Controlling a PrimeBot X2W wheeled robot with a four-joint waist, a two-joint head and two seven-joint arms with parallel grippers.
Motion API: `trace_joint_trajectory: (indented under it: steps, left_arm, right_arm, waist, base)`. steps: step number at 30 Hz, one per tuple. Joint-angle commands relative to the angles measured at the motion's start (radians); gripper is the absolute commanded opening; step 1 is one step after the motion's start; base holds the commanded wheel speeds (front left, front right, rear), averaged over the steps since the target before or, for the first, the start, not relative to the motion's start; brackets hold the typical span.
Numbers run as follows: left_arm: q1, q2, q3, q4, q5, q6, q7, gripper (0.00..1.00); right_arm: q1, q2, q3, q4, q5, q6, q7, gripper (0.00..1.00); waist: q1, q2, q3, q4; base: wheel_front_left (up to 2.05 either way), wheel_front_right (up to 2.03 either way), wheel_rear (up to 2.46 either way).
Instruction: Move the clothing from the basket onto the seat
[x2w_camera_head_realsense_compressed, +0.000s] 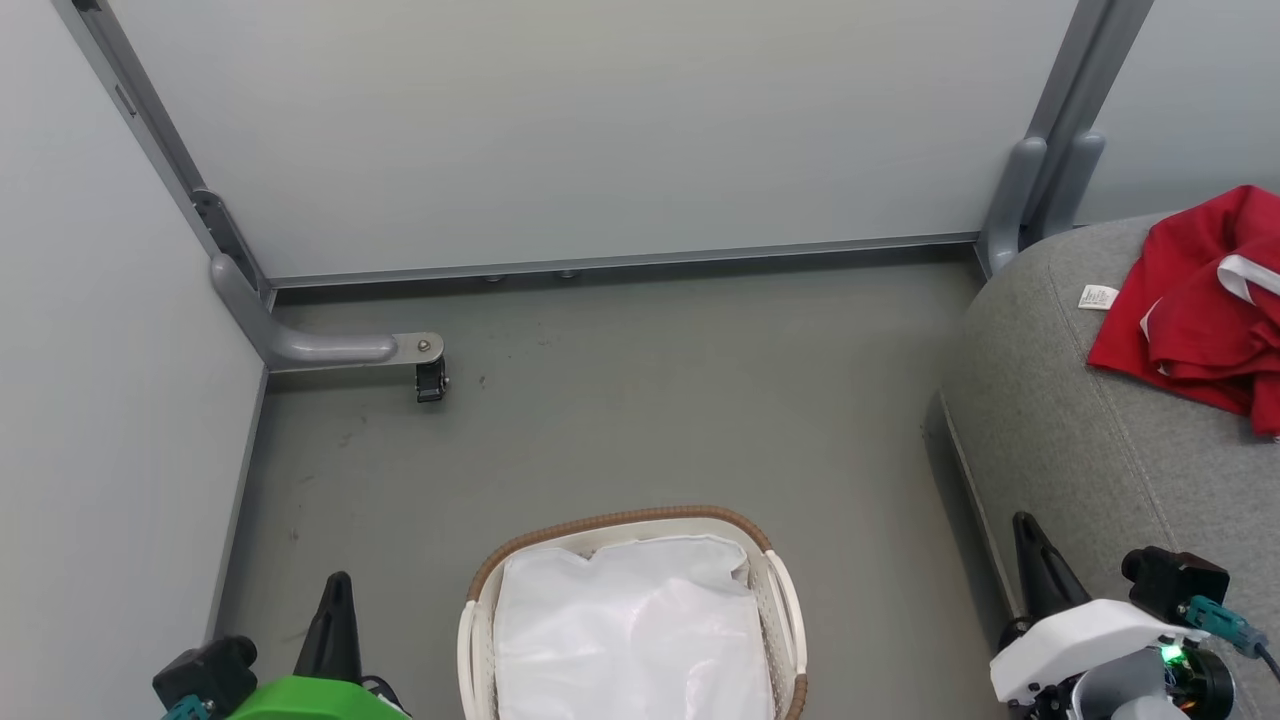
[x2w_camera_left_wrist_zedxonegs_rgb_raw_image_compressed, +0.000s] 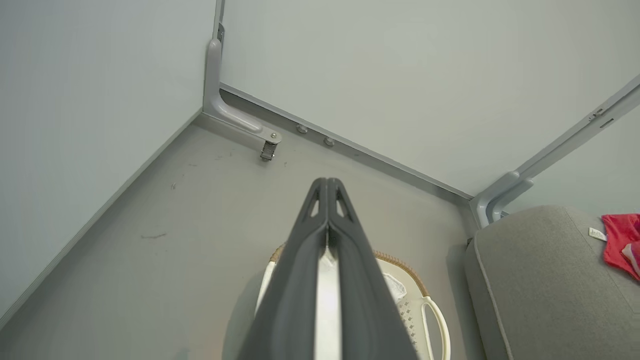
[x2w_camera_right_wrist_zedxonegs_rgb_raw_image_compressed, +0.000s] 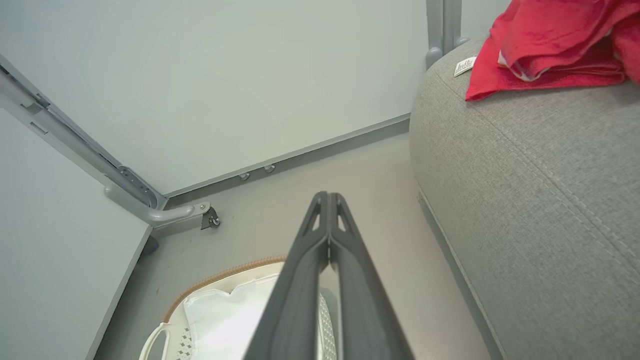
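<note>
Though fully closed, left hand (x2w_camera_head_realsense_compressed: 338, 592), right hand (x2w_camera_head_realsense_compressed: 1029, 532) hold nothing.

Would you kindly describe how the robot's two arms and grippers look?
The left gripper has long dark tapering fingers, slotted near the tips, on a bright green wrist housing with a black camera block. The right gripper has the same fingers on a white housing, with a black camera block, a teal connector and cable, and a green light.

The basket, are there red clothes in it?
No, the basket holds a white liner sheet, and the red clothing lies on the grey seat.
</note>
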Motion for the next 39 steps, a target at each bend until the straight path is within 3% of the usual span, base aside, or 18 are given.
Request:
trace_joint_trajectory:
  steps: [1,39]
  left_arm:
    - [-0.027,0.005,0.009,-0.021,-0.038,0.0,0.01,0.0]
    - [-0.07,0.009,0.072,-0.088,-0.514,-0.002,0.147,0.0]
  right_arm:
    - [-0.016,-0.006,-0.005,-0.022,0.046,0.0,0.009,0.0]
    - [-0.027,-0.011,-0.03,-0.088,0.586,0.0,0.143,0.0]
  waist:
    - [0.0,0.0,0.0,0.0]
    - [0.0,0.0,-0.004,0.004]
  base:
    - [0.0,0.0,0.0]
    - [0.0,0.0,0.0]
